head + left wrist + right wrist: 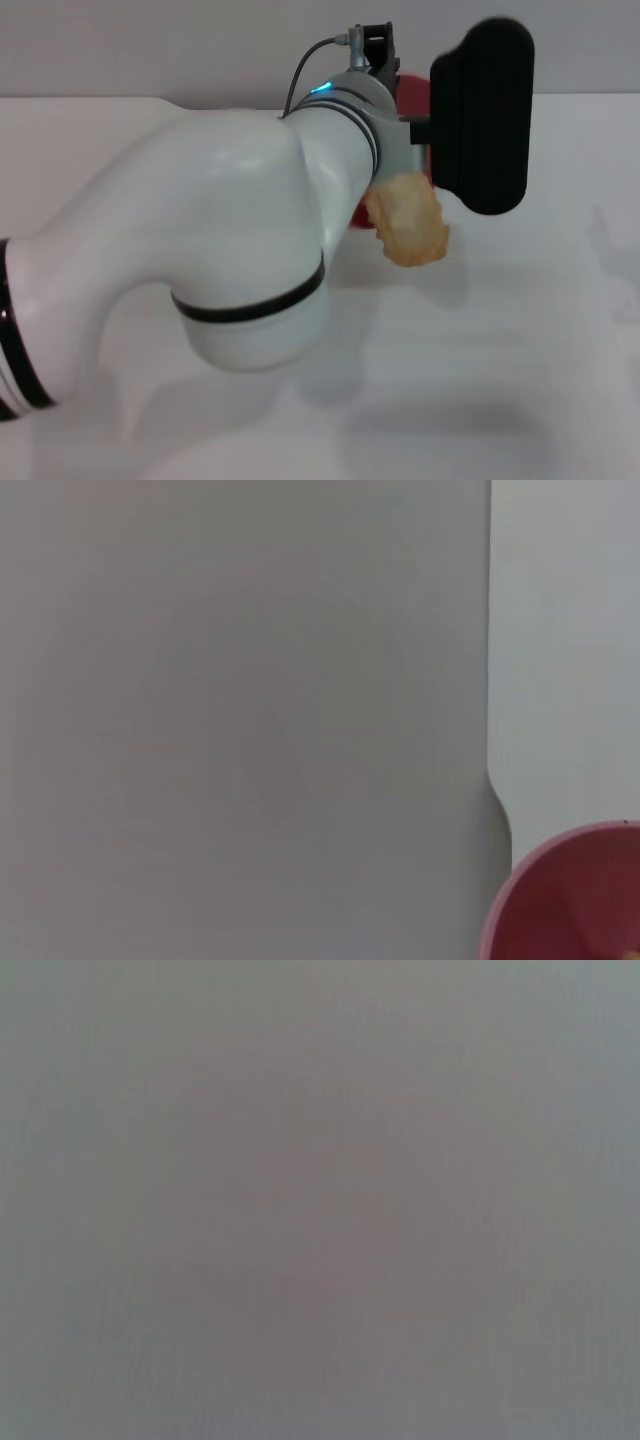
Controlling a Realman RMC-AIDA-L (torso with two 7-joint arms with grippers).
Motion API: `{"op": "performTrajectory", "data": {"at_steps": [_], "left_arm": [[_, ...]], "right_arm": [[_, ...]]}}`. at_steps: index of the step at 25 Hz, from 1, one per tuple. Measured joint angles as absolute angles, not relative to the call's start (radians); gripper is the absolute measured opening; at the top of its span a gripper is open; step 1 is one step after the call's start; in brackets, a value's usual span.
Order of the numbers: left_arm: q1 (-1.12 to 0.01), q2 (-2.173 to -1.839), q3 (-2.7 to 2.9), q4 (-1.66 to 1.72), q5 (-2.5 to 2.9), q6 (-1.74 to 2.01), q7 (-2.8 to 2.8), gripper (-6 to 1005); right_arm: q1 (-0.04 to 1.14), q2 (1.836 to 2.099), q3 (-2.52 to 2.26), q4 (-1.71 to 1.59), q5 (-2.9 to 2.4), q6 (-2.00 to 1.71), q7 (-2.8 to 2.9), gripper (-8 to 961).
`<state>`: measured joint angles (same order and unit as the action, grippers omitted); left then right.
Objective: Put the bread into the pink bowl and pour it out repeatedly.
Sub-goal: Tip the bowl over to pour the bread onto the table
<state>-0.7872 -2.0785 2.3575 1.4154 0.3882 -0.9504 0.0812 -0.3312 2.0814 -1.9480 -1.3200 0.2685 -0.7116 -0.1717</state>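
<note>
My left arm reaches across the middle of the head view. Its gripper (425, 140) holds the pink bowl (412, 92) lifted off the table and tipped on its side, mostly hidden behind the wrist and the black gripper body. The bread (405, 225), tan and oblong, hangs just below the bowl's lower edge, above the white table (540, 330). In the left wrist view only part of the pink bowl's rim and inside (570, 900) shows in a corner. The right gripper is out of view, and the right wrist view is a blank grey.
The white table spreads to the right and in front of the bread, with the arm's shadow on it. A grey wall (150, 45) runs behind the table's far edge. The bulky left arm elbow (230, 250) blocks the left half of the head view.
</note>
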Motion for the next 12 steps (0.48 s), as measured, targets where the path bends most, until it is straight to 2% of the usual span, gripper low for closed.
{"op": "performTrajectory", "data": {"at_steps": [12], "left_arm": [[-0.736,-2.078,2.443,1.436,0.595,-0.951,0.018,46]], "right_arm": [[-0.33,2.08,-1.956,-1.324,0.268,-0.71,-0.17,750]]}}
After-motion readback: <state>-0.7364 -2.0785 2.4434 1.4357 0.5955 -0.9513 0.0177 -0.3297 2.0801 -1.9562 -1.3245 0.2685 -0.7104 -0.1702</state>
